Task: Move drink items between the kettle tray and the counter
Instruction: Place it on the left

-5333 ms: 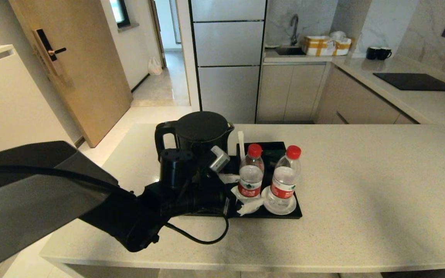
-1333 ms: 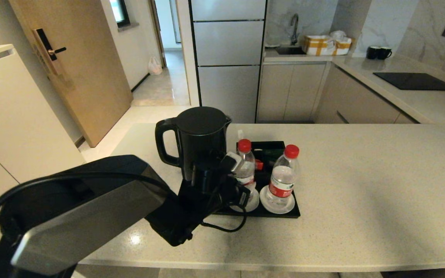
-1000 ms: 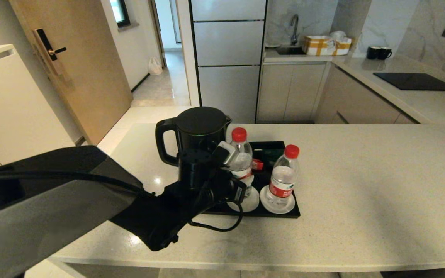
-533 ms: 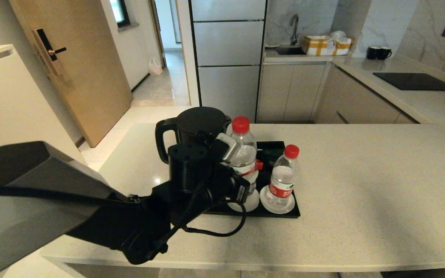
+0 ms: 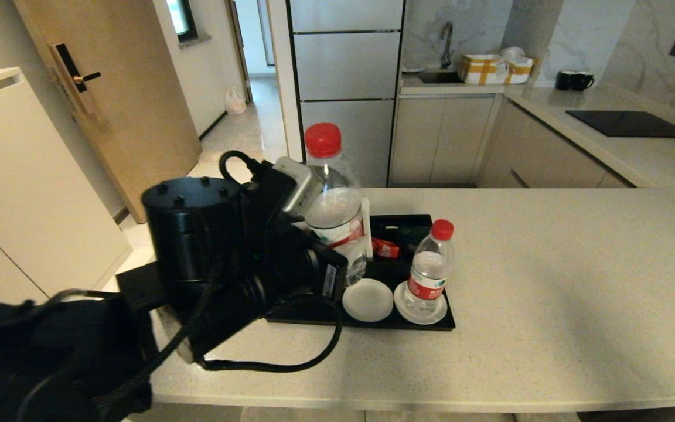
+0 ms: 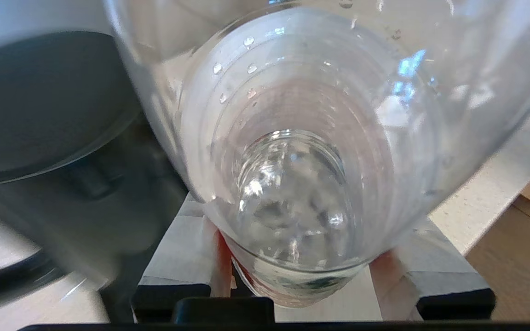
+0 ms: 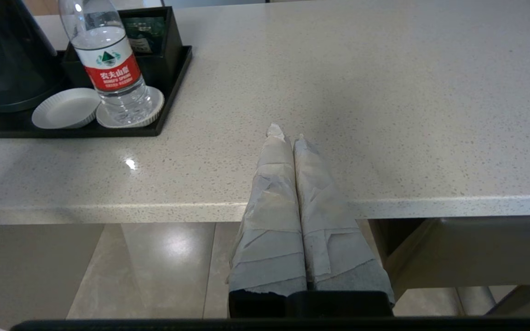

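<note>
My left gripper (image 6: pixel 302 239) is shut on a clear water bottle (image 5: pixel 334 211) with a red cap, and holds it high above the left part of the kettle tray (image 5: pixel 408 323). From the left wrist I look along that bottle (image 6: pixel 292 151), with the black kettle (image 6: pixel 39 105) just beside it. In the head view my left wrist hides the kettle. A second bottle (image 5: pixel 429 269) stands upright on the right coaster. The left coaster (image 5: pixel 367 300) is bare. My right gripper (image 7: pixel 285 135) is shut on nothing and hangs over the counter's (image 5: pixel 548 281) front edge, right of the tray.
A black sachet box (image 5: pixel 408 228) with a red sachet (image 5: pixel 383 248) sits at the tray's back. Two black mugs (image 5: pixel 573 80) and a black cooktop (image 5: pixel 630 123) are on the far counter. Bare worktop stretches right of the tray.
My left gripper closed on the left bottle, then lifted it off its coaster, up and toward the left. That coaster now lies bare. The other bottle has not moved.
</note>
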{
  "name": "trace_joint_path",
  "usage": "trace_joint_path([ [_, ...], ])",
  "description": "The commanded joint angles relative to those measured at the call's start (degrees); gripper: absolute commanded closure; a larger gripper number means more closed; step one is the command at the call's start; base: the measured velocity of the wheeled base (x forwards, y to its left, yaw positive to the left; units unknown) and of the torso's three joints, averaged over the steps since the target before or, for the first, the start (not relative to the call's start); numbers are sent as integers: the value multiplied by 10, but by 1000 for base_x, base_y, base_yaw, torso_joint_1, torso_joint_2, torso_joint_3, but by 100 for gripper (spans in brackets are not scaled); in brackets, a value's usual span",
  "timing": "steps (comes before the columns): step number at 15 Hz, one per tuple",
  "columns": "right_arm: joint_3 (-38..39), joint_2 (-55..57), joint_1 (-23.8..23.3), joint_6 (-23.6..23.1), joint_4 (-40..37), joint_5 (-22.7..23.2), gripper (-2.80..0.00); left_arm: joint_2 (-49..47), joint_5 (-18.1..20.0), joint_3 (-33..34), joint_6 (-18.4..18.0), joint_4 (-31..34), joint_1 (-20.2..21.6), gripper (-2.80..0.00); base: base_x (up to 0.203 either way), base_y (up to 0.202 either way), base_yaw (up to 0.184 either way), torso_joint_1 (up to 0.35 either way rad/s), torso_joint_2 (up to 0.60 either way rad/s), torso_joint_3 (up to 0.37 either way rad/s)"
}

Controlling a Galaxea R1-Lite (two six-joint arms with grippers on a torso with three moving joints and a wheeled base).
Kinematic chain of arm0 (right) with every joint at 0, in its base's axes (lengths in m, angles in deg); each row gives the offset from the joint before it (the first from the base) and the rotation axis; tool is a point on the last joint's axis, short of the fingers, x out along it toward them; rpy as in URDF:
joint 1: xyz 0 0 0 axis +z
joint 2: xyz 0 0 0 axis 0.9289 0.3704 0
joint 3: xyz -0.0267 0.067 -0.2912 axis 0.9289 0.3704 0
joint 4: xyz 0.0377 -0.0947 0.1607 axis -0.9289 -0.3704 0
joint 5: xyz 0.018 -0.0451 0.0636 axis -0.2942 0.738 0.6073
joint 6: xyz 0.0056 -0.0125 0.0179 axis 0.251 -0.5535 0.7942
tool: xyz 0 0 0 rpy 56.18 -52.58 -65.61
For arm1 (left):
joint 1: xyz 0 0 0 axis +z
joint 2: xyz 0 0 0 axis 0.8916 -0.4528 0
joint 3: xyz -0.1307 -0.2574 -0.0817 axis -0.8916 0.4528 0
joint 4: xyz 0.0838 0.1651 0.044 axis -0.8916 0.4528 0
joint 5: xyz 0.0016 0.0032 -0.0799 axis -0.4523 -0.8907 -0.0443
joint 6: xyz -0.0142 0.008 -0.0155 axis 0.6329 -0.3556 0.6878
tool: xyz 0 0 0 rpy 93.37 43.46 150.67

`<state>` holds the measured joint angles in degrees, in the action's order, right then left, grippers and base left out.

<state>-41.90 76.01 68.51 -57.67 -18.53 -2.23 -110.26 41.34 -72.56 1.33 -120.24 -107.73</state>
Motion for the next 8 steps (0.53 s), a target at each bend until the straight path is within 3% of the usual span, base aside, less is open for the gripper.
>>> trace_joint_path([
  [1, 0, 0, 0, 0, 0, 0, 0, 116, -33, 19, 0, 59, -8, 0, 0, 0, 0, 0, 0, 0],
  [4, 1, 0, 0, 0, 0, 0, 0, 166, -96, 106, 7, 88, 1, 0, 0, 0, 0, 0, 0, 0],
  [8, 1, 0, 0, 0, 0, 0, 0, 172, -145, 175, 88, 82, 49, 0, 0, 0, 0, 0, 0, 0],
])
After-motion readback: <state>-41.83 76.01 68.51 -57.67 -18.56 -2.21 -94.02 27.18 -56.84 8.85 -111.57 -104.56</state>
